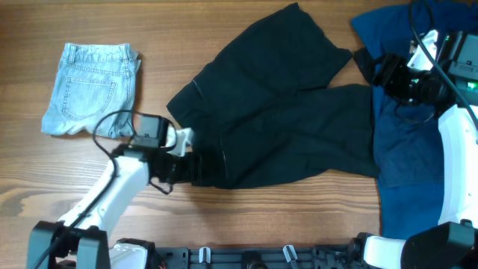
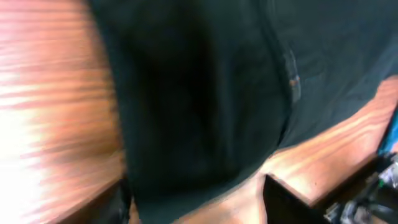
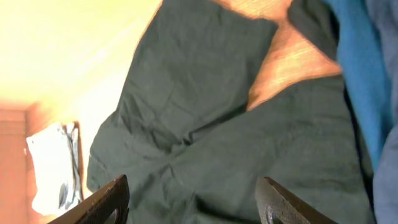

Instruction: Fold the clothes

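**Overhead:** A pair of black shorts [image 1: 276, 119] lies spread across the middle of a wooden table [image 1: 299, 220], waistband toward the left and both legs fanning to the right. A folded pair of light-blue denim shorts [image 1: 89, 90] sits well apart at upper left, back pocket facing up. A royal-blue garment [image 1: 403, 157] covers the right edge of the table, and the ends of the black legs touch it. The left claw [image 1: 187, 166] rests at the black waistband. The right claw [image 1: 371, 66] hangs where the upper black leg meets the blue cloth.

**Left wrist:** In a motion-blurred close view, the black shorts [image 2: 205, 93] fill most of the frame over streaked wood [image 2: 50, 93]. The left claw [image 2: 196, 199] stands spread, one dark finger [image 2: 283, 202] at lower right and black cloth across the gap.

**Right wrist:** The right claw [image 3: 193, 199] is spread wide with nothing pinched, looking down on the wrinkled black shorts [image 3: 205, 124]. The royal-blue garment [image 3: 357, 68] runs down the right side. The denim shorts [image 3: 53, 168] show pale and washed out at lower left on the bright table [image 3: 74, 50].
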{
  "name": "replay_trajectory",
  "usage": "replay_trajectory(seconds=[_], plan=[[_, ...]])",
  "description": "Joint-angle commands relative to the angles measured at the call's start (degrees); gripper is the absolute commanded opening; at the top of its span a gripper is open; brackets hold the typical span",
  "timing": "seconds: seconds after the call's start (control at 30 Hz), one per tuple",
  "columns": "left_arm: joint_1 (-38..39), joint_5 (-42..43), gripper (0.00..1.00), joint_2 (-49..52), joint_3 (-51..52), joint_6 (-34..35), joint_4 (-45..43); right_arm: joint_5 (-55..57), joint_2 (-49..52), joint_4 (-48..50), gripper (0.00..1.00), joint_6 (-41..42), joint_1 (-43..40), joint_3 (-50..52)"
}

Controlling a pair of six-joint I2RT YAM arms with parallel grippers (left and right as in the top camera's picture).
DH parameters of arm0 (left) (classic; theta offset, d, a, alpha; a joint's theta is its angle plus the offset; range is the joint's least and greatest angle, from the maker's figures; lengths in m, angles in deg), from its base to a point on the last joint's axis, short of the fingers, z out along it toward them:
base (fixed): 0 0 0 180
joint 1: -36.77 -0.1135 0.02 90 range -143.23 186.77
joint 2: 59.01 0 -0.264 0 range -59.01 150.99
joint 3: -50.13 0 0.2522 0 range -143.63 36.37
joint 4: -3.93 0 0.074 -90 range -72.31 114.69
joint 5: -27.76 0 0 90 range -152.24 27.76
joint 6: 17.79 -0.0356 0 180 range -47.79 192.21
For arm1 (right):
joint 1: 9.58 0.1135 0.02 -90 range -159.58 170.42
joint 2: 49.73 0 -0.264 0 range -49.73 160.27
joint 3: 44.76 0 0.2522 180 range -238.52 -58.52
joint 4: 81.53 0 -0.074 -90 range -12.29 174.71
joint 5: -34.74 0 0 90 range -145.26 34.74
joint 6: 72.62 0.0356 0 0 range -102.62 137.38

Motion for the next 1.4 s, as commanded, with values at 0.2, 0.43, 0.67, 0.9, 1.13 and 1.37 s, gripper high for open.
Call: replay_trajectory(seconds=[0.2,0.43,0.67,0.9,1.13,1.37], plan=[[0.1,9.6,0.04,-4.3,-15.6,-1.7,-7.8,0.2,1.0,-1.6,0.66,-1.2,0.1,1.1],[-2.4,-4.0,0.04,-0.3,-20.5,-1.7,-14.2,2.2,1.1,-1.6,0.66,-1.1,0.1,1.1],[-2.4,-2.7,0.04,8.5,-20.5,4.1,-30.1,4.3,1.4,-1.4,0.72,-0.9,0.1,1.1],[-3.9,-2.5,0.40,9.0,-21.1,9.2,-33.0,4.3,1.8,1.1,0.99,-0.9,0.1,1.1],[-3.8,-2.5,0.67,9.0,-21.1,3.0,-14.7,4.3,1.8,1.1,1.00,-0.5,0.1,1.1],[-3.5,-4.2,0.58,9.0,-20.1,-6.5,1.7,4.3,1.8,1.1,0.99,-0.5,0.1,1.1]])
